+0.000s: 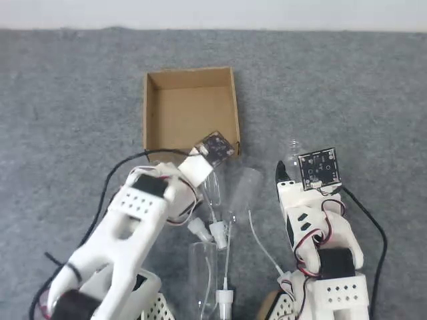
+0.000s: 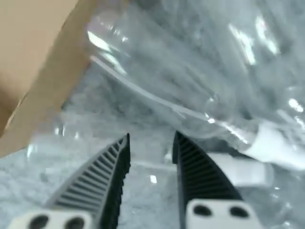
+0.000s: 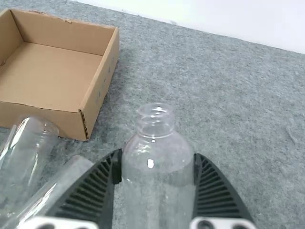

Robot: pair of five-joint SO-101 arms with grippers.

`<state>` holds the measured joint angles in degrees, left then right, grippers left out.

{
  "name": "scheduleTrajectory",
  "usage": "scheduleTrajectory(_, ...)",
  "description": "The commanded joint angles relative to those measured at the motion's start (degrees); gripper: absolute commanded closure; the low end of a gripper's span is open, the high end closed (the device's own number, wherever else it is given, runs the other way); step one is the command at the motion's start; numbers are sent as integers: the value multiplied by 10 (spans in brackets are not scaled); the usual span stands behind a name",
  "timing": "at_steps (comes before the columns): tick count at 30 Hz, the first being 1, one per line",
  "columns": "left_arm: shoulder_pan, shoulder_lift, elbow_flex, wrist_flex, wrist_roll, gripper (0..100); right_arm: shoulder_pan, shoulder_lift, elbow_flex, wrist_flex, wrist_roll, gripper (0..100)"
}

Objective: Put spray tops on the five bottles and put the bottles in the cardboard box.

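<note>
Two white arms stand at the near edge of a grey, carpet-like mat (image 1: 373, 87) that covers the whole table, and black cables (image 1: 375, 230) trail off beside them. Between the arms, several clear bottles (image 1: 203, 270) lie on their sides in a loose overlapping heap, some with white spray tops (image 1: 218, 233) fitted and thin dip tubes showing through the plastic. How many bottles lie in the heap cannot be told, since their clear walls overlap. The left gripper (image 2: 151, 151) hangs low over this heap with its ribbed jaws a moderate way apart and nothing between them. Just past its fingertips lie a bottle's body and a white spray top. The right gripper (image 3: 156, 156) is on the other side of the heap, its jaws closed against both sides of an upright bottle (image 3: 156, 136). This bottle has an open neck with no spray top and stands on the mat, apart from the heap. Farther off is the cardboard box (image 1: 190, 113), open side up, and its near wall is touched or almost touched by the farthest lying bottles. Beyond the box the mat runs to a plain white wall (image 1: 213, 13).
</note>
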<state>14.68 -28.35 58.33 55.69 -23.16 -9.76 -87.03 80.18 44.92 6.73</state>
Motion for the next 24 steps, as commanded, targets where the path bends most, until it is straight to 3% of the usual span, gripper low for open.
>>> scheduleTrajectory(1,-45,47,-62,-11,4,867,5,-12,-7,-13,-3,909)
scheduleTrajectory(9,-122,55,-73,34,-24,867,5,-12,-7,-13,-2,909)
scheduleTrajectory(17,-138,54,-75,68,-33,867,5,-12,-7,-13,-2,908)
scheduleTrajectory(24,-133,54,-156,178,-76,863,5,-12,-7,-13,-2,906)
